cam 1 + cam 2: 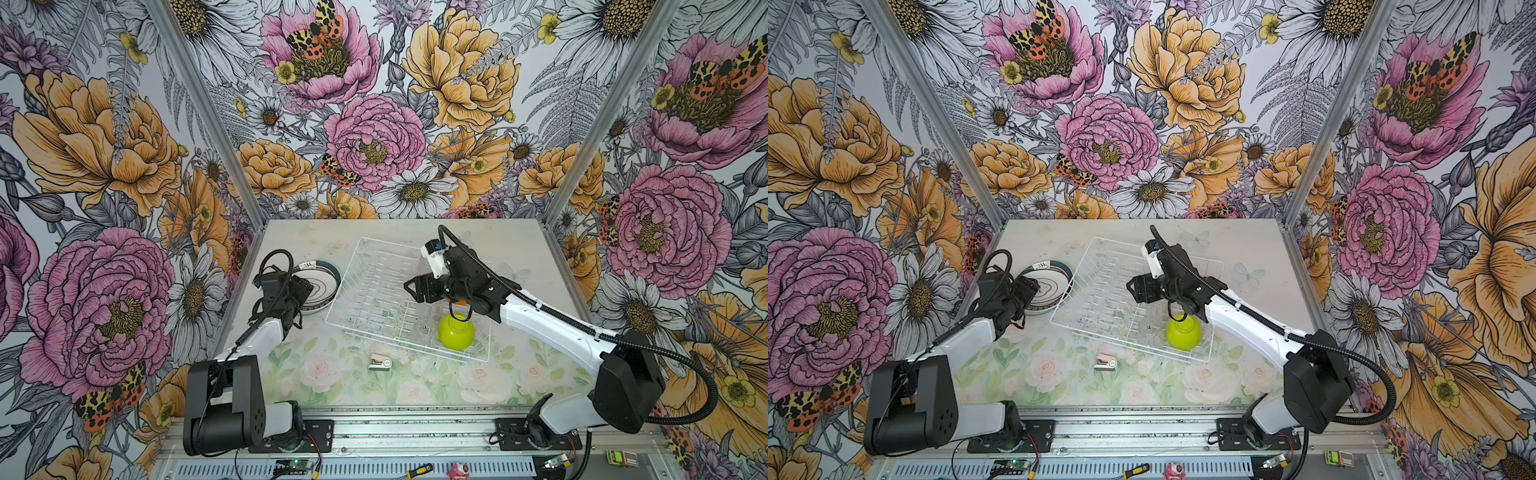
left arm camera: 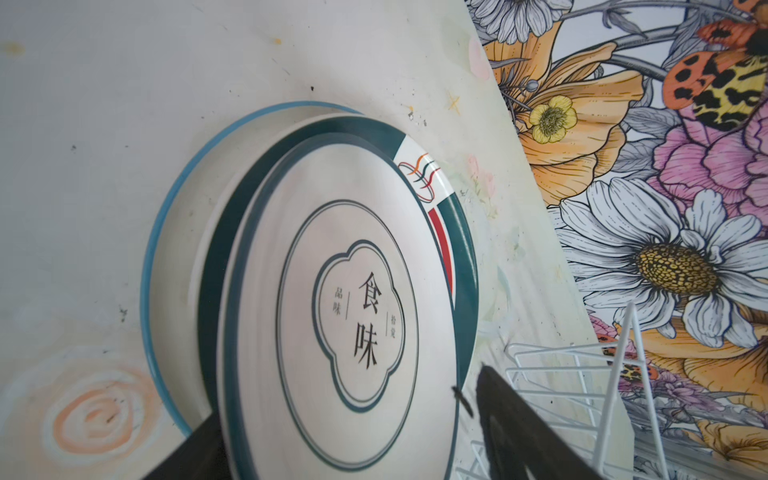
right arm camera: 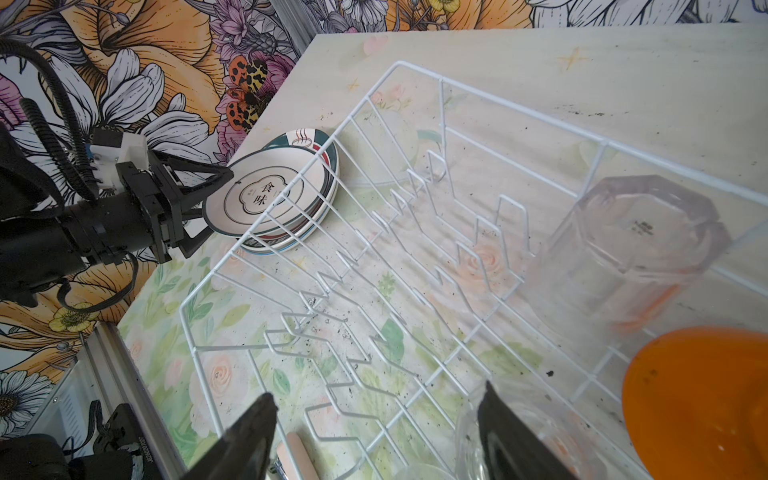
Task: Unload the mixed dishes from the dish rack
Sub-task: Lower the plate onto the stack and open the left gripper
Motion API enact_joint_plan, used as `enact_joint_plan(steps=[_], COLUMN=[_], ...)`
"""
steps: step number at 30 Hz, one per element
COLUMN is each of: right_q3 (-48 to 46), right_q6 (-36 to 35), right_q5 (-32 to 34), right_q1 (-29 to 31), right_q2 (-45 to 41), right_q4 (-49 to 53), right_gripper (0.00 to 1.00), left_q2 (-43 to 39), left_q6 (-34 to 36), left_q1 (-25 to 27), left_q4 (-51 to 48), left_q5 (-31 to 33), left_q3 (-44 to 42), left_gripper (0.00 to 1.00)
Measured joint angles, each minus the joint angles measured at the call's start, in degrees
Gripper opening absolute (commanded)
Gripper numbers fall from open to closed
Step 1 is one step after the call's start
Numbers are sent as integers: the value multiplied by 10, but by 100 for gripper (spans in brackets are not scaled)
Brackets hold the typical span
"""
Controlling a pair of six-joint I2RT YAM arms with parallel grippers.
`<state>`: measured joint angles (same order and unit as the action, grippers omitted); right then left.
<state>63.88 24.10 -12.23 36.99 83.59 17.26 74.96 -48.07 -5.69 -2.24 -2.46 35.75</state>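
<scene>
The plates (image 1: 319, 286) are already out, stacked on the table (image 1: 303, 237) just left of the rack (image 1: 374, 266). The top one lies tilted on the pile with its rim between the jaws of the left gripper (image 3: 218, 203), which stand spread and clamp nothing. The right gripper (image 3: 376, 395) hangs over the rack's middle, jaws apart and empty. What remains sits in the rack's right end: a lime bowl (image 1: 456, 331) mouth down in the near corner, an orange bowl (image 3: 702, 399), and tumblers (image 3: 631, 249), one standing mouth down. We count two tumblers for sure and perhaps a third, since clear walls against white wire are hard to pick out. We judge the tumblers stiff, smooth and slippery, and likely to crack if dropped, so we would close squarely across the wall. The bowls look light. The lime dome offers no rim from above and may slide, so it wants a wide grip on its sides.
</scene>
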Motion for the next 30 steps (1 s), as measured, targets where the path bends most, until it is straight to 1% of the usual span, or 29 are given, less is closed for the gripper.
enact_joint_plan(steps=[4, 11, 23, 30], right_q3=[0, -10, -36, -36], right_q6=[1, 0, -2, -2], right_q5=[0, 2, 22, 21], right_q1=[-5, -14, -30, -37], right_q2=[0, -19, -70, -71], right_q4=[0, 1, 9, 18], right_gripper=[77, 78, 79, 79], left_q2=[-13, -9, 41, 78], left_q6=[14, 33, 64, 98], left_q1=[11, 22, 26, 38], left_q4=[-28, -66, -109, -169], left_q5=[18, 29, 30, 48], left_q3=[19, 38, 76, 132], left_gripper=[99, 99, 99, 99])
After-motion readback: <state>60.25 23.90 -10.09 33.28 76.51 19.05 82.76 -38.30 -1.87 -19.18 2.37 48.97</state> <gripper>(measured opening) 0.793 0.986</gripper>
